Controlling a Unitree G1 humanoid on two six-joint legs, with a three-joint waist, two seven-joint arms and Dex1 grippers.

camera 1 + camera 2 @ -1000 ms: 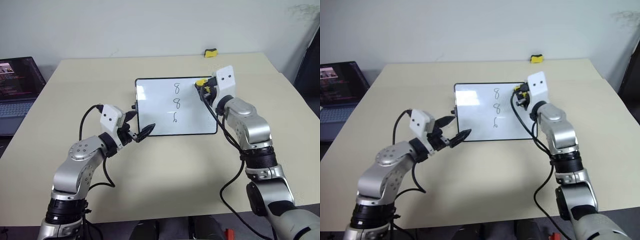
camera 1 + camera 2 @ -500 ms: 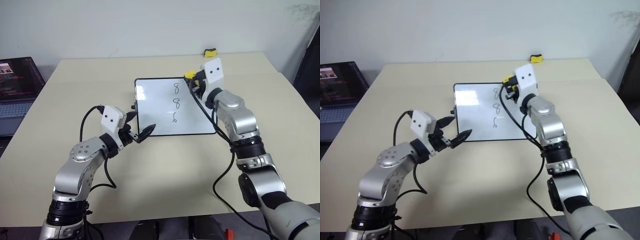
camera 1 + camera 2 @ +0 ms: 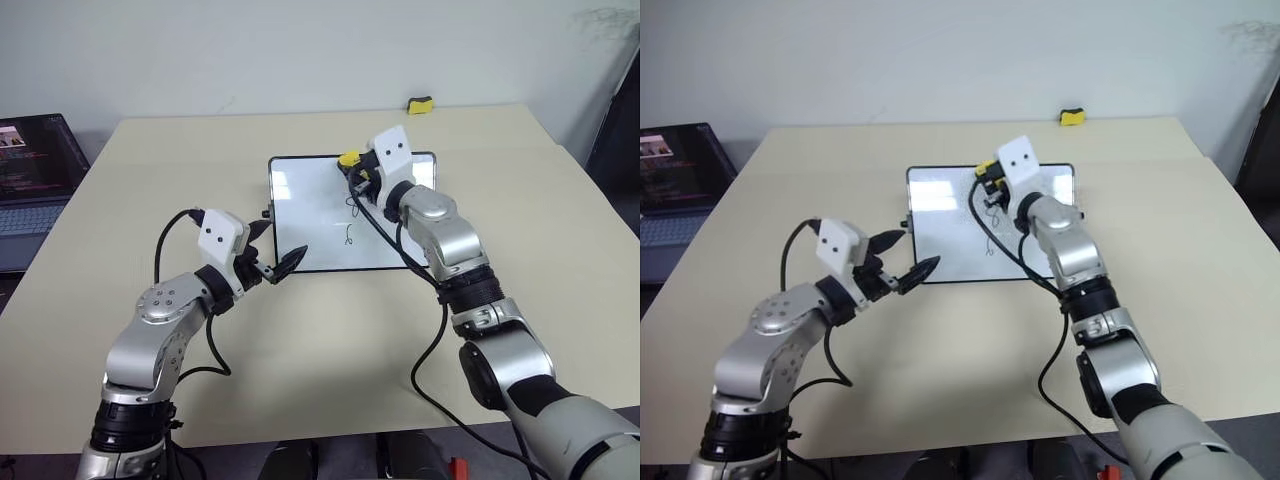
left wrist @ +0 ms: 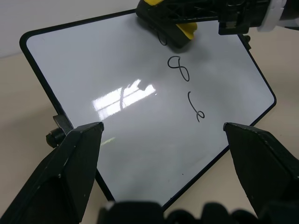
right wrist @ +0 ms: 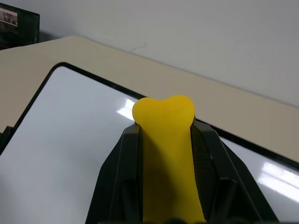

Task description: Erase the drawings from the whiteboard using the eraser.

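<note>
A beige table (image 3: 330, 350) stands against a plain pale wall (image 3: 300, 50), an open laptop (image 3: 35, 180) beside it.

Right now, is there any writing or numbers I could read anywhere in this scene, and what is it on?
"8": hand-drawn on the whiteboard, middle of the drawings.
"6": hand-drawn below it.
Top mark: partly hidden under the eraser, unreadable.
Laptop screen: reddish text, too small to read.
No brand or label elsewhere.
</note>
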